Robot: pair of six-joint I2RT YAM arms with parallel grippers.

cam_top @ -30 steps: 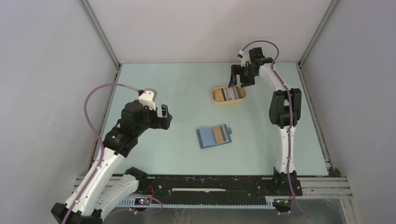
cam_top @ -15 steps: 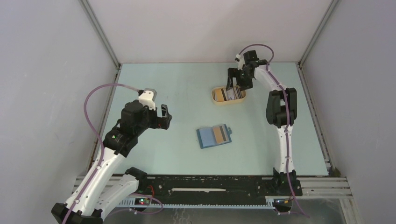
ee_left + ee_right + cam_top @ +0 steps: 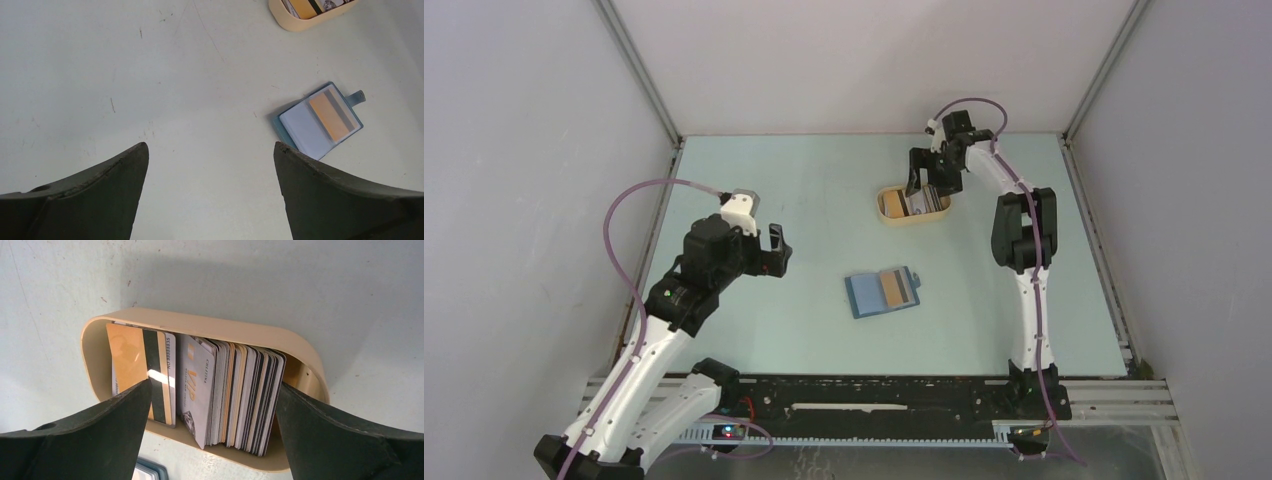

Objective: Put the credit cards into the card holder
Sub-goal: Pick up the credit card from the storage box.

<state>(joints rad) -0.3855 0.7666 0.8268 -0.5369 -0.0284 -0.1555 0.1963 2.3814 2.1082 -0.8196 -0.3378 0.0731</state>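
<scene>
Several credit cards [image 3: 240,395] stand on edge in a tan oval tray [image 3: 200,320], with an orange striped one [image 3: 135,365] leaning at the left end. My right gripper [image 3: 212,385] hangs open just above them, its fingers spanning the stack and touching nothing. In the top view this gripper [image 3: 927,180] is over the tray [image 3: 886,212]. The teal-blue card holder [image 3: 882,292] lies open at mid-table with an orange striped card [image 3: 332,116] in its right pocket. My left gripper [image 3: 779,250] stands open and empty, well left of the card holder [image 3: 320,122].
Grey enclosure walls rise on three sides of the pale table. The tray sits at the back right, near the right arm's upper link [image 3: 1024,225]. A black rail [image 3: 874,395] runs along the near edge.
The right gripper has moved left and down over the tray, and its jaws have spread slightly wider. The left arm and the card holder have stayed still.
</scene>
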